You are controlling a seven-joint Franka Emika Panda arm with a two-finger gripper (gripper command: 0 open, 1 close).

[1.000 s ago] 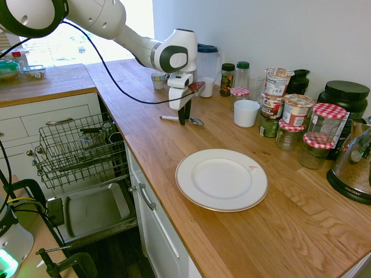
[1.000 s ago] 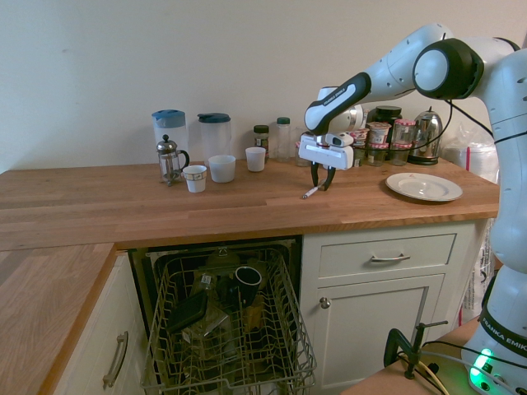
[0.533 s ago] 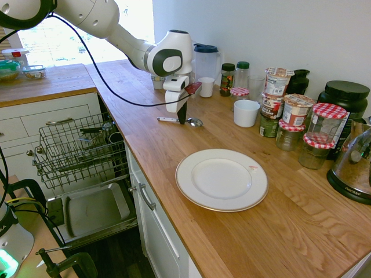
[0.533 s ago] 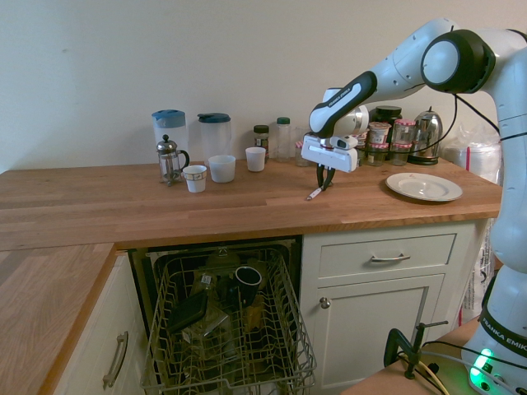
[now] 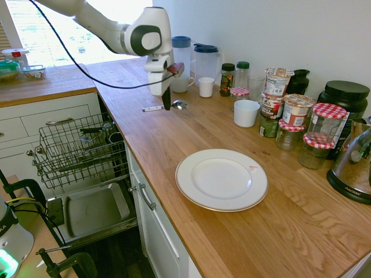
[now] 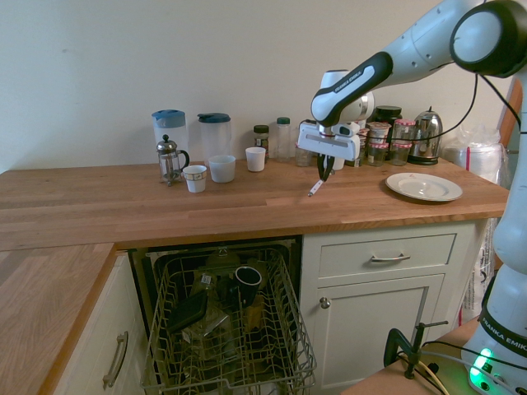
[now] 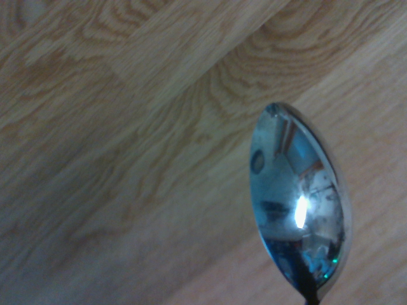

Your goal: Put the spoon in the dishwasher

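Spoon [image 5: 180,105], metal: pinched along its length by the narrowed gripper [image 5: 167,107], above the worktop [image 5: 139,127], at eleven o'clock from the plate [image 5: 221,179]; apparently for carrying. Dishwasher [image 5: 81,152] at eight o'clock from spoon, rack out, presumably for loading.

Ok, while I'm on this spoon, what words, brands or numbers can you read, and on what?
"AROMA": kettle
"FRANKA EMIKA": robot's forearm and base
Too small to read: labels on the stacked tubs, the mark on the plate's rim, any print on the spoon's handle
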